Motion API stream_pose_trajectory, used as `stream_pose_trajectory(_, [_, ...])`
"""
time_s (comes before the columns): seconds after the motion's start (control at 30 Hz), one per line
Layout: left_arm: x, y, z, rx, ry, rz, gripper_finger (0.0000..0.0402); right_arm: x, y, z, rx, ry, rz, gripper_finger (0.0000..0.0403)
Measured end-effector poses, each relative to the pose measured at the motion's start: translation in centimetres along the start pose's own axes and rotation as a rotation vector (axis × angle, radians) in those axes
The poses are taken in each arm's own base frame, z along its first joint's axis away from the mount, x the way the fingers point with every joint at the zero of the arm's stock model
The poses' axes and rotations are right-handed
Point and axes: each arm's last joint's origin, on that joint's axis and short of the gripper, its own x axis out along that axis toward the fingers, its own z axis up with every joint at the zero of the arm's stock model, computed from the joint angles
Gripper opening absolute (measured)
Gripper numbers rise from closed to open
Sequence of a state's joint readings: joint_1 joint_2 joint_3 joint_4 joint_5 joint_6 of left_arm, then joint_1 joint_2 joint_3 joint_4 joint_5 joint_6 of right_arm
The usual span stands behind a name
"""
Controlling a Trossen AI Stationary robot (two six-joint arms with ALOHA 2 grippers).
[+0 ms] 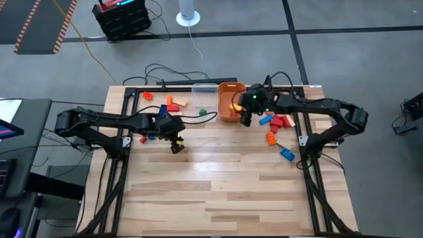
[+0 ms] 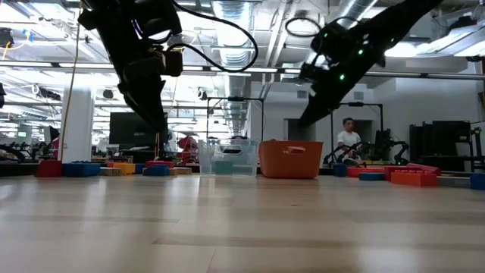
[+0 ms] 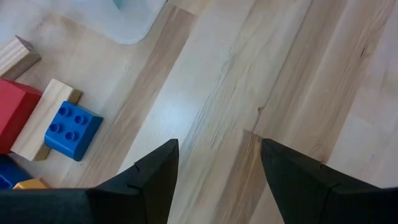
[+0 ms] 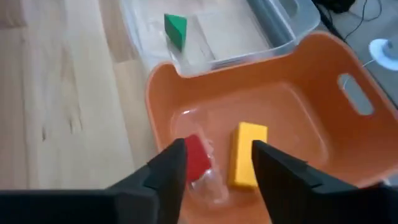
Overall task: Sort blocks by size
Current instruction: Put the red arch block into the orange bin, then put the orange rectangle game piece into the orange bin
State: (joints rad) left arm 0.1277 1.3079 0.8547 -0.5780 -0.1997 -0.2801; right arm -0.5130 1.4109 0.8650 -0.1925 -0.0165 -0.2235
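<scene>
Few blocks are sorted: from above, most lie loose on the worktop (image 1: 218, 192) in clusters (image 1: 277, 129) left and right; the left pincer (image 3: 214, 165) gapes empty over wood; the right pincer (image 4: 214, 165), released, hovers above the orange tub (image 4: 311, 112) holding two.

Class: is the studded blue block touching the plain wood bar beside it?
Touching. The left wrist view shows the blue block lying against and partly over the wood bar, with no gap.
</scene>
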Motion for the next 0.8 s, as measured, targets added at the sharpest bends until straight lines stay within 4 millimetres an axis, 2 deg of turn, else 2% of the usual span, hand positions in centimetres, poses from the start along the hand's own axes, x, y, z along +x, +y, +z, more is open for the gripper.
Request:
stream_pose_trajectory(0.1, [0.0,0.0,0.0,-0.002,-0.004,-0.001,0.0222,-1.8,-2.3,-0.1,0.040,-0.015,-0.132,0.0243])
stream_pose_trajectory(0.17, [0.0,0.0,0.1,-0.006,-0.006,-0.002,0.0222,-2.6,-4.6,-0.7,0.146,0.003,-0.200,0.0249])
stream_pose_trajectory(0.3, [0.0,0.0,0.1,-0.015,-0.008,-0.002,0.0222,-2.4,-7.6,-3.5,0.303,0.172,-0.248,0.0249])
stream_pose_trajectory(0.4, [0.0,0.0,0.1,-0.015,-0.008,-0.002,0.0222,-1.4,-8.4,-5.8,0.353,0.341,-0.233,0.0249])
stream_pose_trajectory(0.5, [0.0,0.0,0.1,-0.006,-0.008,-0.003,0.0222,-0.6,-9.5,-7.1,0.385,0.406,-0.242,0.0249])
stream_pose_trajectory(0.63, [0.0,0.2,0.2,-0.012,-0.010,0.002,0.0222,0.4,-10.6,-8.6,0.425,0.477,-0.277,0.0249])
stream_pose_trajectory(0.8, [0.1,0.5,0.2,-0.020,-0.009,0.007,0.0222,1.2,-11.1,-9.6,0.416,0.547,-0.320,0.0249])
